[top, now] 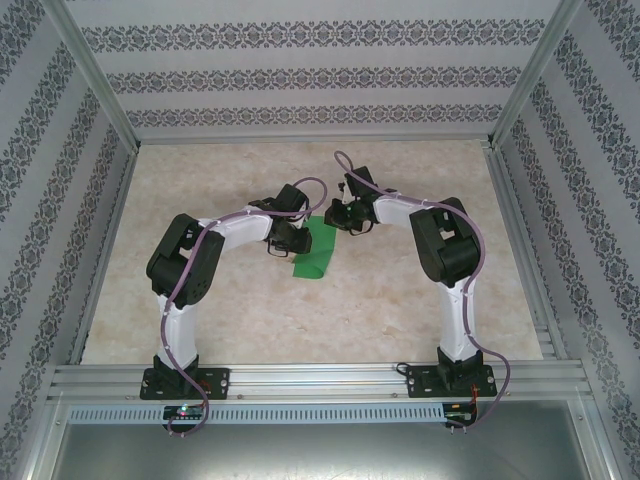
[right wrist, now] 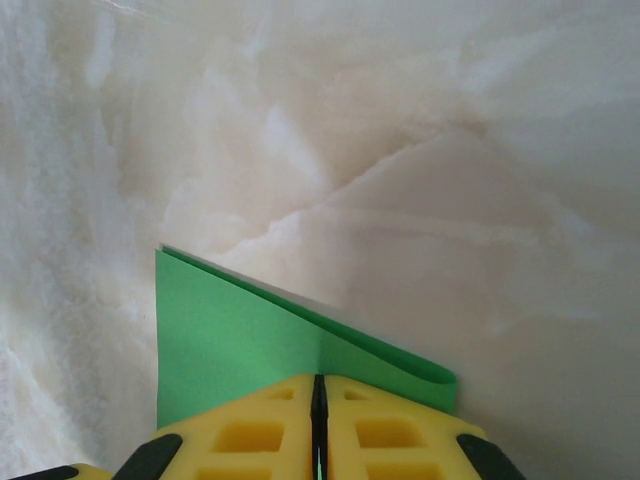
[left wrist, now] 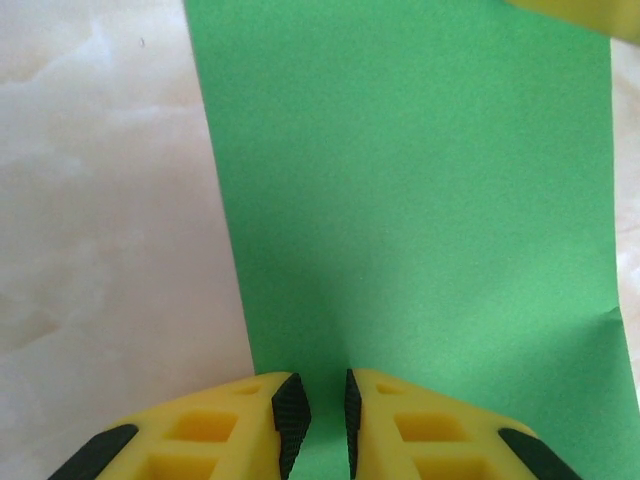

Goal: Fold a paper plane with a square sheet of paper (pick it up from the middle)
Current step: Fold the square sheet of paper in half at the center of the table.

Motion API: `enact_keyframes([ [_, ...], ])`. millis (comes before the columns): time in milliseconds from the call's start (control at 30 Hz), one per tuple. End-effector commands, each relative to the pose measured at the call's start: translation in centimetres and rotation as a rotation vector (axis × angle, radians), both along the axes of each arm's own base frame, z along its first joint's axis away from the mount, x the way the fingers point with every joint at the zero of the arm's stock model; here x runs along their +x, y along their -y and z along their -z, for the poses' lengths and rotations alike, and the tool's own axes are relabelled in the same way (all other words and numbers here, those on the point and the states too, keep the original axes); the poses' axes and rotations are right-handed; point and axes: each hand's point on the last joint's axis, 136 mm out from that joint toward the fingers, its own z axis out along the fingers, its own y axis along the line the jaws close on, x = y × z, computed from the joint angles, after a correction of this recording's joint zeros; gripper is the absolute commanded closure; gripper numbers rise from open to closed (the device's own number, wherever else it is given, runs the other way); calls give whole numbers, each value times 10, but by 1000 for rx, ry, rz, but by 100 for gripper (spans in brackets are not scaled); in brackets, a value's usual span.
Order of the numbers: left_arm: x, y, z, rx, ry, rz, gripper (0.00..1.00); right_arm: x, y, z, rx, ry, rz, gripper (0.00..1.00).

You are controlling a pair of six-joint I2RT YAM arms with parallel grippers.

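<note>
A: Right gripper (right wrist: 319, 388)?
B: Pads pressed tight, pinching an edge of the green sheet (right wrist: 230, 340). It's doubled over there, two layers, with a rounded fold on the right.
A: Left gripper (left wrist: 320, 405)?
B: Jaws a narrow slit apart, nothing between them. The tips are over the sheet's left edge and the paper is flat ahead.
A: Sheet location?
B: Mid-table (top: 420, 310), a long strip between both grippers.
A: Obstructions?
B: Both arms bend inward and overlap the strip's upper end. The patterned walls (top: 300, 80) and the metal rail (top: 320, 380) are well apart from it.
</note>
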Motion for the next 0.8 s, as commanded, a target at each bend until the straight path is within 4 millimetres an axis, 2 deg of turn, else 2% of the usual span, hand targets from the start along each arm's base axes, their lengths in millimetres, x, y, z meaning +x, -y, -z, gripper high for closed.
enact_keyframes([
  [0, -75, -68, 81, 310, -293, 3, 73, 26, 42, 12, -67, 44, 101, 89],
  [167, -73, -67, 78, 307, -290, 5, 73, 37, 49, -7, -33, 96, 110, 89],
  [300, -71, -65, 77, 304, -291, 6, 73, 31, 45, -30, 0, 122, 95, 89],
  [433, -70, -64, 77, 302, -290, 6, 73, 6, 29, -49, 77, 110, 65, 89],
  [533, -69, -63, 76, 296, -290, 6, 73, -21, 11, -50, 133, 51, 32, 89],
  [633, -69, -63, 75, 300, -290, 10, 73, -48, -3, -48, 145, 10, 0, 89],
  [767, -68, -63, 75, 304, -291, 13, 73, -75, -14, -31, 134, -68, -33, 89],
])
